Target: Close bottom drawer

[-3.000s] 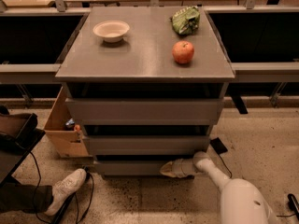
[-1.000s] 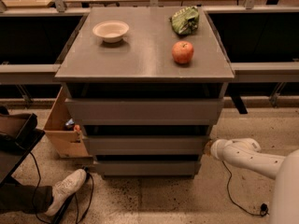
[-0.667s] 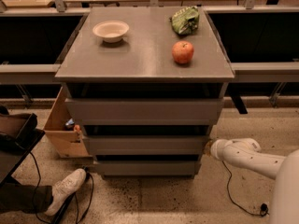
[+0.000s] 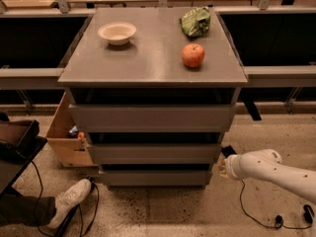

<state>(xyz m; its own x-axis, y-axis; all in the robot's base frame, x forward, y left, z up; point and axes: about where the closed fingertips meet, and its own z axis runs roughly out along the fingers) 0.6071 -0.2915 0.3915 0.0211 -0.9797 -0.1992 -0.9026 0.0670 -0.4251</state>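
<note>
The bottom drawer [image 4: 155,177] is the lowest, slimmest grey front panel of the cabinet. It sits just under the middle drawer front [image 4: 154,153], with only a dark gap above it and no tray interior showing. My gripper [image 4: 223,168] is at the end of the white arm [image 4: 269,169], low down by the cabinet's right side, level with the bottom drawer. It is beside the cabinet, not on the drawer front, and it holds nothing that I can see.
On the cabinet top [image 4: 148,58] stand a white bowl [image 4: 117,32], a red apple [image 4: 192,55] and a green bag [image 4: 195,21]. A cardboard box [image 4: 66,137] stands at the left. A person's white shoe [image 4: 69,200] and cables [image 4: 256,216] lie on the floor.
Three seconds ago my gripper was at the bottom drawer front. It has since drawn back to the cabinet's right side. Over the last second nothing but my arm has visibly moved.
</note>
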